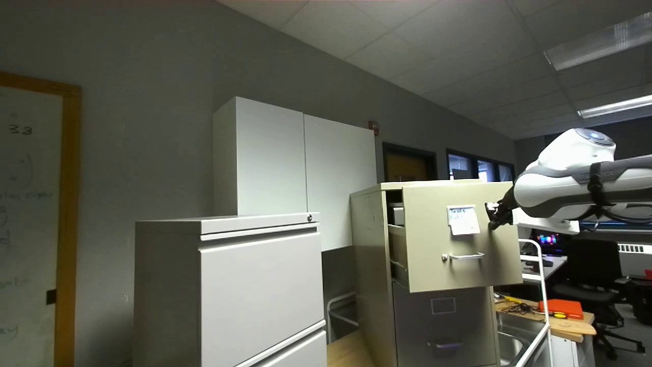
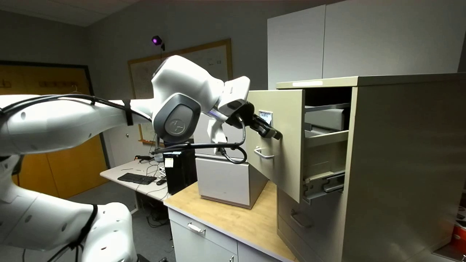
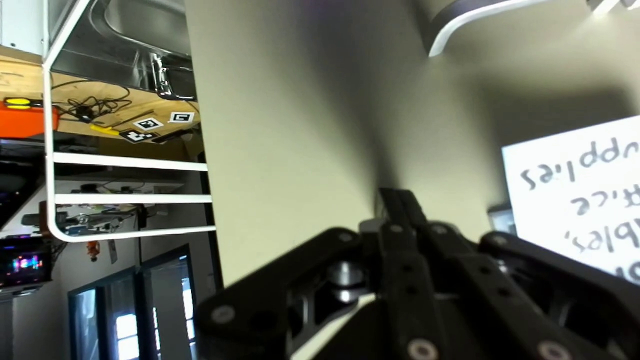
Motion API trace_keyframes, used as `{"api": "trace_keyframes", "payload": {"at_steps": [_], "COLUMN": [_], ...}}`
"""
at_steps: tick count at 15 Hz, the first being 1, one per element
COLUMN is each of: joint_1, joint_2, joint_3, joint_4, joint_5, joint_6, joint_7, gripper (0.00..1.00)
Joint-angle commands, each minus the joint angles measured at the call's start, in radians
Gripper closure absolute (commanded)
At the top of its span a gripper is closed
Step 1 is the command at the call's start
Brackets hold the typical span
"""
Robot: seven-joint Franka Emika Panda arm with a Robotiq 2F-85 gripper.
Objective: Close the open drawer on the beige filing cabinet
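The drawer (image 1: pixel 425 234) is the top one of the beige filing cabinet (image 1: pixel 369 270) and stands partly pulled out. In an exterior view the drawer (image 2: pixel 291 160) shows its open side, a grey box inside and its metal slide, out from the cabinet (image 2: pixel 400 163). Its front carries a label with a paper note and a metal handle. My gripper (image 1: pixel 491 225) is shut and empty, its fingertips at the drawer front beside the note, above the handle's level. In the wrist view the gripper (image 3: pixel 398 192) meets its shadow on the drawer front (image 3: pixel 280 125); firm contact cannot be told.
A pale grey lateral cabinet (image 1: pixel 260 295) stands beside the filing cabinet on a wooden counter (image 2: pixel 225 222). A white cupboard (image 1: pixel 270 158) hangs behind. A white rail frame (image 1: pixel 541 275) and a sink (image 3: pixel 145 30) lie on the far side. Cables (image 2: pixel 204 146) hang under my wrist.
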State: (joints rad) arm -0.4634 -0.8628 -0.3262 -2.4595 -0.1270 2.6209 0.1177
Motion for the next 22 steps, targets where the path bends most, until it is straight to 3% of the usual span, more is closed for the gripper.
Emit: {"api": "trace_keyframes", "payload": {"at_steps": [1, 9, 15, 22], "joint_1": [0.031, 0.068, 0.137, 0.158], "joint_2": [0.098, 0.224, 0.346, 0.476], "joint_3": [0.009, 0.015, -0.006, -0.041], "joint_4": [0.074, 0.154, 0.274, 0.415], "joint_5": [0.046, 0.079, 0.135, 0.18], "joint_6": [0.024, 0.004, -0.078, -0.155], "joint_7": [0.0, 0.002, -0.018, -0.038], "gripper": [1.0, 1.0, 1.0, 1.0]}}
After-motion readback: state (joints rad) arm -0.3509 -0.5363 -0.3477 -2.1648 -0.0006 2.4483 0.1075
